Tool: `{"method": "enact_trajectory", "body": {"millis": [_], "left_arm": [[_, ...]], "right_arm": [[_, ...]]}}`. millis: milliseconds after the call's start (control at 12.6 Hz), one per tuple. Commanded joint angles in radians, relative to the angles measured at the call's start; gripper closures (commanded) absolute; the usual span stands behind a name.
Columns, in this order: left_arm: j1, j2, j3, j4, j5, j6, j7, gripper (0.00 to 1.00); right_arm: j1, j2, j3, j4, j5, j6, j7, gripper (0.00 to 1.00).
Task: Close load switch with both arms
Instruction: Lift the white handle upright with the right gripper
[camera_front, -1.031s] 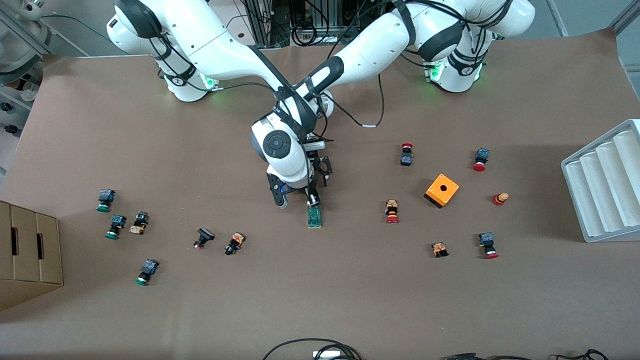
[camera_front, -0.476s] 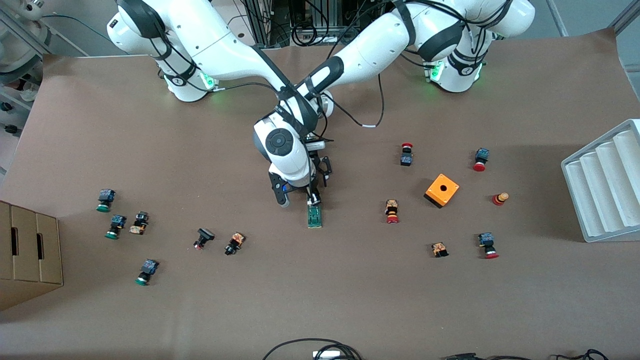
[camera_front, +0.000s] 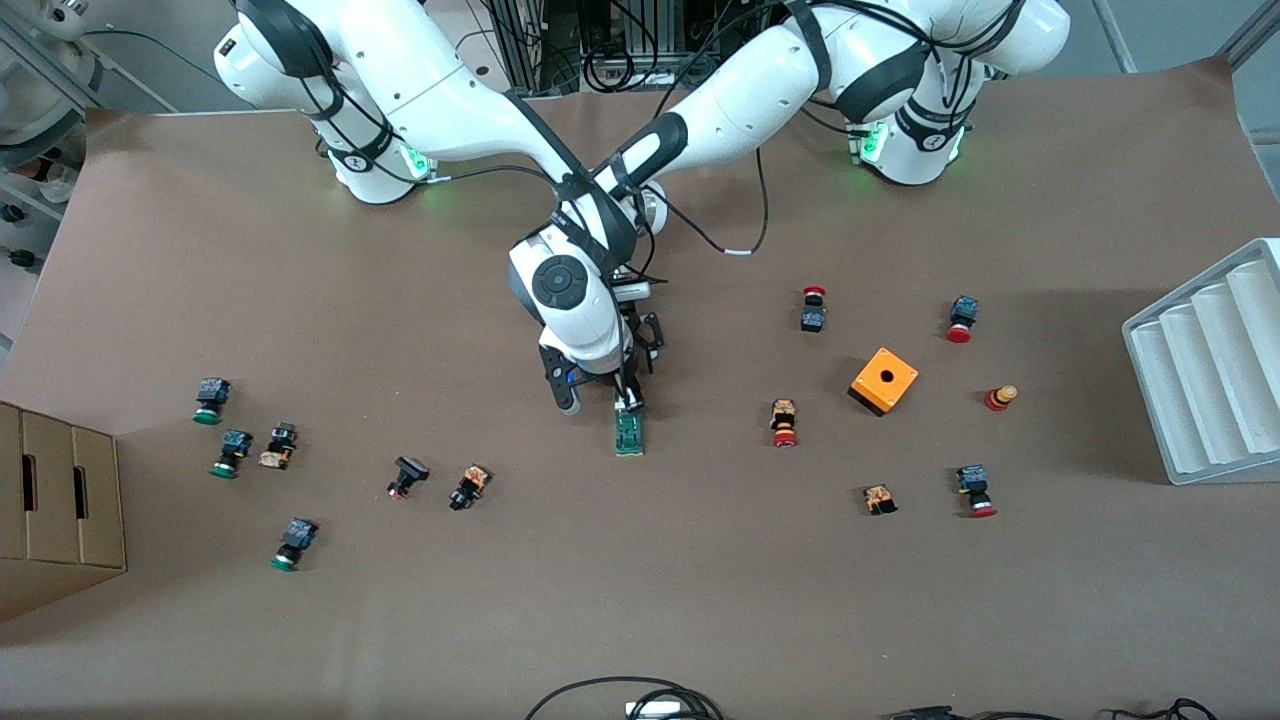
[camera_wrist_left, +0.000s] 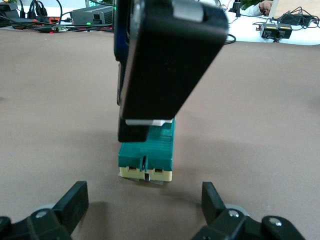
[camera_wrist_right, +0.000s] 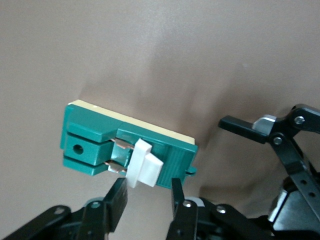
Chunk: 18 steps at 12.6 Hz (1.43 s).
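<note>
The load switch (camera_front: 629, 435), a slim green bar, lies flat mid-table. In the right wrist view its white sliding block (camera_wrist_right: 144, 164) sits at the middle of the load switch (camera_wrist_right: 85, 137). My right gripper (camera_wrist_right: 146, 189) hangs just over that block, fingers a block's width apart and open, one at each side. My left gripper (camera_wrist_left: 142, 190) is low over the table at the bar's end farther from the front camera, wide open, with bare table between its fingers (camera_wrist_left: 76, 196). Both hands overlap in the front view: right gripper (camera_front: 625, 396), left gripper (camera_front: 642, 352).
Small red- and green-capped push buttons are scattered toward both ends of the table. An orange box (camera_front: 884, 380) with a hole and a white ribbed tray (camera_front: 1210, 365) stand toward the left arm's end. A cardboard box (camera_front: 60, 500) sits at the right arm's end.
My right arm's wrist has shifted slightly over the switch. The load switch and the left gripper have stayed in place.
</note>
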Motion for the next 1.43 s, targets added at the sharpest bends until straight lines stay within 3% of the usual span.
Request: {"method": "enact_trajectory", "body": {"millis": [0, 1348], "left_arm": [[-0.017, 0.023, 0.014, 0.03, 0.015, -0.009, -0.02, 0.0], [-0.017, 0.023, 0.014, 0.03, 0.015, -0.009, -0.02, 0.0]], "right_arm": [[0.016, 0.01, -0.011, -0.017, -0.033, 0.031, 0.009, 0.57], [0.004, -0.01, -0.031, -0.026, -0.048, 0.02, -0.005, 0.68]]}}
